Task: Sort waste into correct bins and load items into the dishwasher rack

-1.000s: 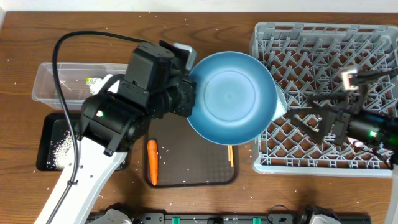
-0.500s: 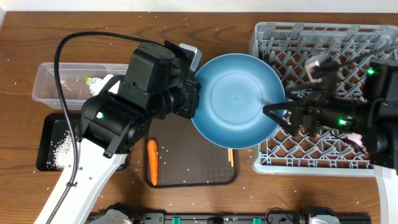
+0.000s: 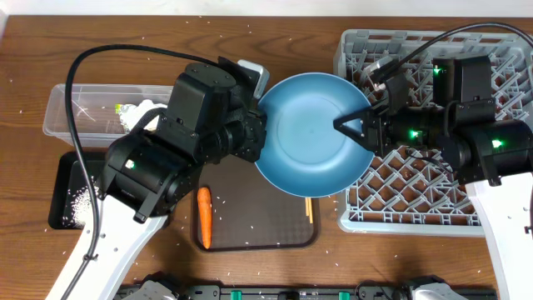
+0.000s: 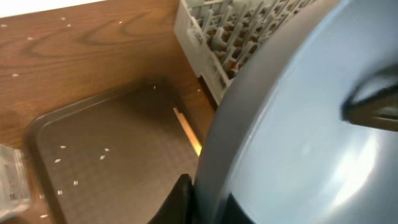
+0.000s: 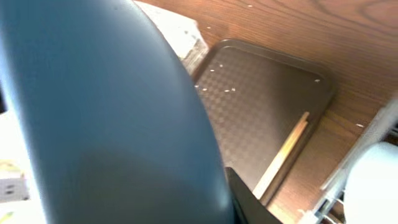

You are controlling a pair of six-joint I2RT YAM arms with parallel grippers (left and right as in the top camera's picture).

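Note:
The blue plate (image 3: 308, 137) (image 4: 298, 124) (image 5: 93, 112) hangs tilted above the brown serving tray, between both arms. My left gripper (image 3: 260, 137) (image 4: 208, 190) is shut on the plate's left rim, one dark finger on each side of it. My right gripper (image 3: 351, 132) (image 5: 222, 186) is closed on the opposite rim, by the dishwasher rack (image 3: 416, 37); only one of its fingers (image 5: 242, 196) shows, pressed against the plate's edge. An orange carrot (image 3: 203, 217) lies on the tray. The chopsticks (image 3: 307, 208) (image 4: 188, 132) (image 5: 283, 155) lie there too, partly hidden under the plate.
The brown serving tray (image 3: 258, 212) sits at front centre. A clear tub (image 3: 83, 108) holding crumpled white waste stands at the left, with a black tray (image 3: 62, 196) of rice in front of it. Rice grains are scattered over the wooden table. A pale rounded object (image 5: 376, 180) sits at the rack's edge.
My right gripper has swung left from over the rack to the plate's right rim and closed on it. The left gripper has kept hold of the plate, almost in place.

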